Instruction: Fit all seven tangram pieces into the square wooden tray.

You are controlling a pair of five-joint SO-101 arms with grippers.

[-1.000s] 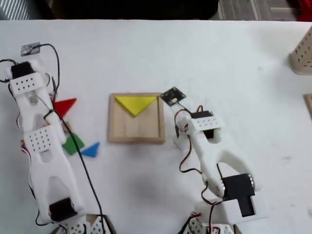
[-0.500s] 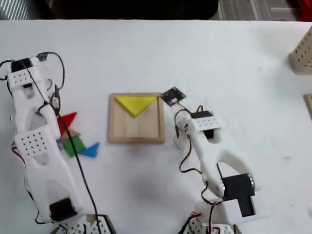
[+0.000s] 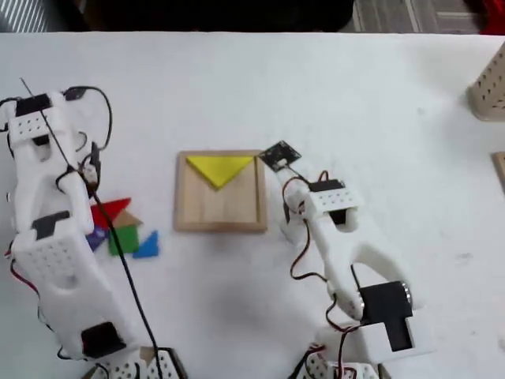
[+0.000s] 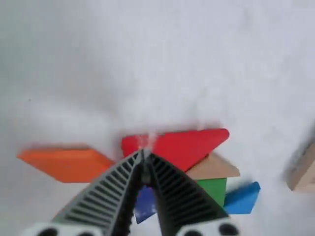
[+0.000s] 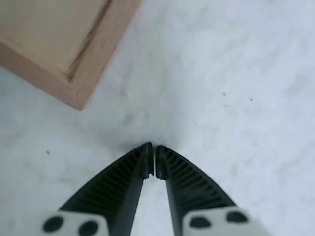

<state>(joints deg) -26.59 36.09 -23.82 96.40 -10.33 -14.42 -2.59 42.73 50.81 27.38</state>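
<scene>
The square wooden tray (image 3: 221, 213) lies mid-table with a yellow triangle (image 3: 219, 168) in its far half. To its left, the loose pieces cluster together: a red triangle (image 4: 182, 145), an orange parallelogram (image 4: 64, 162), a tan triangle (image 4: 214, 168), a green square (image 4: 211, 189), a blue triangle (image 4: 241, 197) and a dark blue piece (image 4: 145, 201). My left gripper (image 4: 145, 156) is shut, its tips at the red triangle's edge. My right gripper (image 5: 152, 160) is shut over bare table, just off the tray's corner (image 5: 74, 49).
The left arm (image 3: 47, 229) covers part of the piece cluster (image 3: 124, 229) in the high view. A small black tag (image 3: 278, 155) lies by the tray's far right corner. A perforated wooden block (image 3: 489, 87) stands at the far right edge.
The left arm pulled back toward the near edge. The red triangle slid with it into the green, tan and blue pieces. The right arm stayed still.
</scene>
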